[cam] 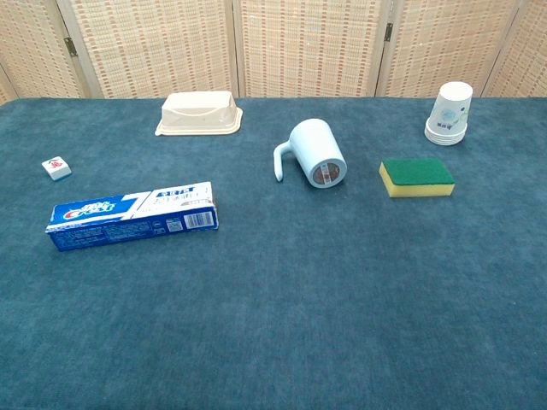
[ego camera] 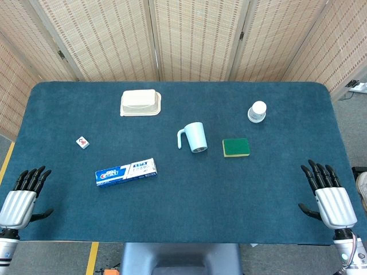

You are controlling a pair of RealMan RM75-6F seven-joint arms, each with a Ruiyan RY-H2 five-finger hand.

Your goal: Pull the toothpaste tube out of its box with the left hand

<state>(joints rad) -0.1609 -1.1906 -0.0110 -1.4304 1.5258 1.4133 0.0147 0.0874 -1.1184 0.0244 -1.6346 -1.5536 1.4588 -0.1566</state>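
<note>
Head view gives us a flat cardboard toothpaste box (ego camera: 126, 172), blue and white, lying closed on the napped blue cloth (ego camera: 189, 217) toward our left side. Our left hand (ego camera: 22, 197) and right hand (ego camera: 330, 197) hover at the near edge, dark fingers spread, holding nothing, well apart from the box.

Both views were bright and evenly lit from overhead, sharp throughout with no motion blur. Shadows were short and soft, hugging the mug (cam: 314, 154) and sponge (cam: 416, 178). The blue cloth (ego camera: 189, 195) showed no glare; the head view's edges bowed slightly.
</note>
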